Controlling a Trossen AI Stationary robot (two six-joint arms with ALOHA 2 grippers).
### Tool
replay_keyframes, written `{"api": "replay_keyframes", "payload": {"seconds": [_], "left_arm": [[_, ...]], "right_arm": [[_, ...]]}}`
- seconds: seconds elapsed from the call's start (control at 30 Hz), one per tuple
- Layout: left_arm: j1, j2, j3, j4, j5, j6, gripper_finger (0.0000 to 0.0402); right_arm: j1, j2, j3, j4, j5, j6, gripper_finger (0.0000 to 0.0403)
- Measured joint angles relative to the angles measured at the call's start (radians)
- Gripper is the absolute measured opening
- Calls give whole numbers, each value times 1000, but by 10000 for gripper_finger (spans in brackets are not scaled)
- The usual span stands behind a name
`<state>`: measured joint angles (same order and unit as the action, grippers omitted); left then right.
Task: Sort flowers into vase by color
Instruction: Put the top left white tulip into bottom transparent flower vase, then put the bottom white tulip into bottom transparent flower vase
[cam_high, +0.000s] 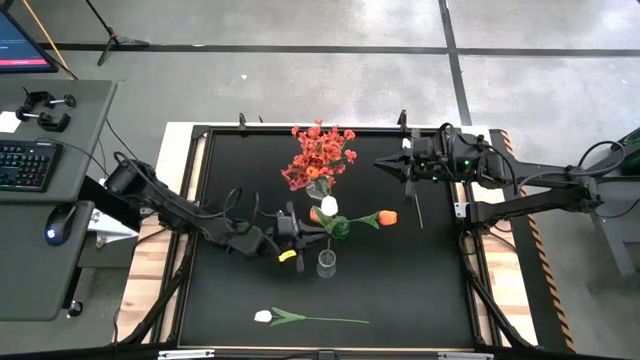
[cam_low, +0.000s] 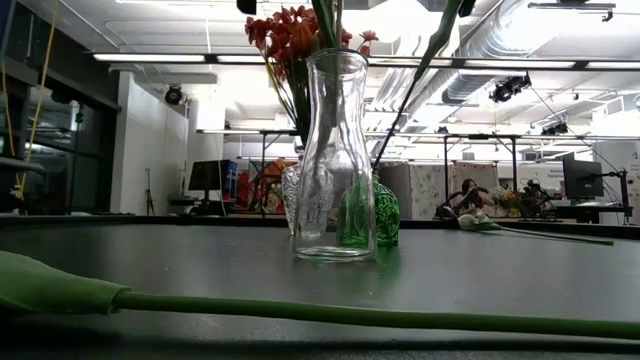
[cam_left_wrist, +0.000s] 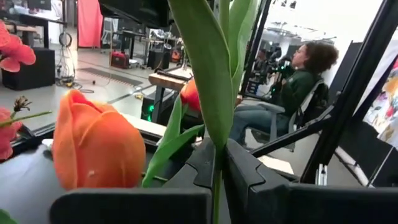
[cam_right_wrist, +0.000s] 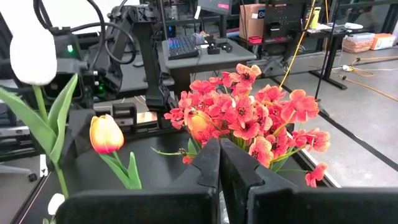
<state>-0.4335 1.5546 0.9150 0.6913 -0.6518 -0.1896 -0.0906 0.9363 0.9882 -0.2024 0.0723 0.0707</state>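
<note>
The left gripper (cam_high: 297, 228) at the table's (cam_high: 230, 300) middle pinches a white tulip's stalk (cam_left_wrist: 217, 180) beside the vases. The right gripper (cam_high: 392, 163), pressed together, hovers near the far edge. A white tulip (cam_high: 263, 316) lies near the front edge.

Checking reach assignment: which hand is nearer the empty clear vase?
Left. The left hand sits right beside the empty clear vase, toward the table's middle, clamped on a green flower stem. The right hand is well off, near the far right edge.
</note>
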Motion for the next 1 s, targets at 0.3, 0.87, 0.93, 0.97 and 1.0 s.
{"api": "replay_keyframes", "payload": {"seconds": [0.3, 0.87, 0.93, 0.97, 1.0], "left_arm": [[0, 0, 0, -29, 0, -78, 37], [-15, -346, 0, -808, 216, -320, 197], [-34, -405, 0, -934, 243, -373, 201], [-46, -431, 0, -988, 243, -405, 201], [-60, -455, 0, -1034, 233, -430, 201]], "right_arm": [[0, 0, 0, 0, 0, 0, 0], [0, -7, 0, 5, -33, 0, 0], [3, -16, 0, 28, -97, 27, 0], [9, -23, 0, 48, -139, 54, 0], [20, -26, 0, 68, -178, 81, 0]]}}
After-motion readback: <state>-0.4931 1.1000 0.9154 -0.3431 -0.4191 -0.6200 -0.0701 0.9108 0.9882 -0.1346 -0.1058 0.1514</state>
